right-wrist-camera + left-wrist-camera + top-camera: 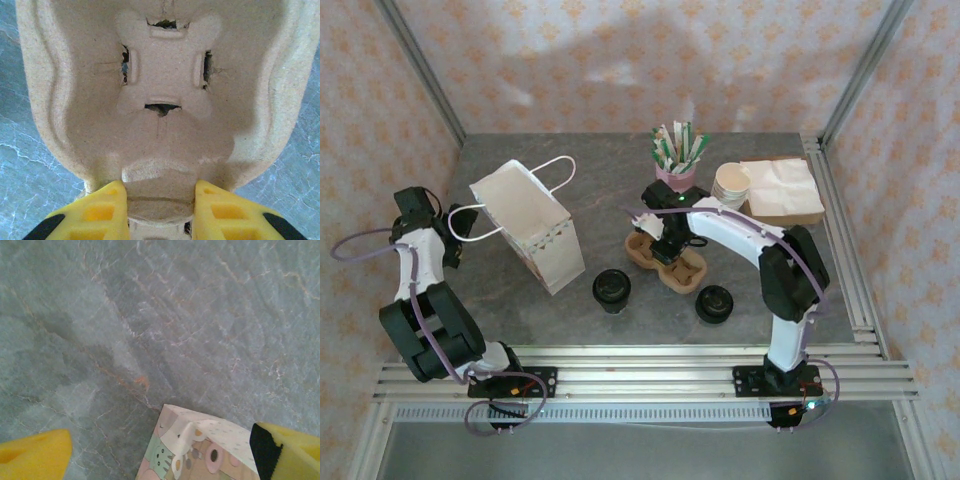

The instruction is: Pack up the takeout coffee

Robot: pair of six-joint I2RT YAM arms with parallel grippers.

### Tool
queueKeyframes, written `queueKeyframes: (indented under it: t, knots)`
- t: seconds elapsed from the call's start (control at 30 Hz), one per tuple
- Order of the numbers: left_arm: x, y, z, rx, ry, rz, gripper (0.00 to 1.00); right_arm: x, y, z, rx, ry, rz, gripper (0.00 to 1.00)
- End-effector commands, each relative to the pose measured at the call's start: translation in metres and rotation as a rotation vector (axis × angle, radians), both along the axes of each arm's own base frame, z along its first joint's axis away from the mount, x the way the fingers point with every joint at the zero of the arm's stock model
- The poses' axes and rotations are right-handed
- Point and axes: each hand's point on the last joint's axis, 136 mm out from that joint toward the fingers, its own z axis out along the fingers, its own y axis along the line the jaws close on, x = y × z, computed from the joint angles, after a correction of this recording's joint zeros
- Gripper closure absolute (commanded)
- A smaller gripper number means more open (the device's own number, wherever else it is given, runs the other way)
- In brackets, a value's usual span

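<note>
One takeout coffee (612,289) and its twin (714,304) were seen upright on the table (520,310), just in front of the pulp carrier (165,100), whose central ridge was pinched by the right gripper (160,212), while the left gripper (160,455) was held spread wide beside the paper bag (215,440).

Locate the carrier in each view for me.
Top external: carrier mid-table, under the right gripper, right of the bag.
Right wrist: carrier dead ahead, near edge between the fingers.
Left wrist: bag's corner, bottom centre.
Shared landmark: the grey marbled table.
</note>
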Motion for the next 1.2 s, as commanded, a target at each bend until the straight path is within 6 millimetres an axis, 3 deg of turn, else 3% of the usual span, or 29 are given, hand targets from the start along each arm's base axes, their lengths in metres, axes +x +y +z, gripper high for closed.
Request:
queueKeyframes:
  t: [0.0,0.23,0.57,0.7,0.9,1.17]
  knots:
    - [0.009,0.0,-0.013,-0.042,-0.033,0.033,0.07,0.003,-0.001,0.036,0.032,-0.083,-0.006,0.71]
    - [0.018,-0.022,-0.04,-0.064,0.015,-0.036,0.08,0.002,0.0,0.045,0.052,-0.088,-0.015,0.69]
    - [0.035,-0.061,-0.07,-0.112,0.044,-0.122,0.09,-0.001,-0.008,0.02,-0.014,-0.04,-0.027,0.66]
    - [0.037,-0.071,-0.08,-0.138,0.051,-0.136,0.1,0.002,-0.009,0.018,-0.03,-0.039,-0.044,0.67]
    - [0.036,-0.084,-0.087,-0.175,0.044,-0.14,0.1,0.006,-0.007,0.041,0.013,-0.079,-0.089,0.67]
    - [0.03,-0.112,-0.088,-0.169,0.045,-0.184,0.11,0.012,-0.002,0.093,0.144,-0.159,-0.237,0.68]
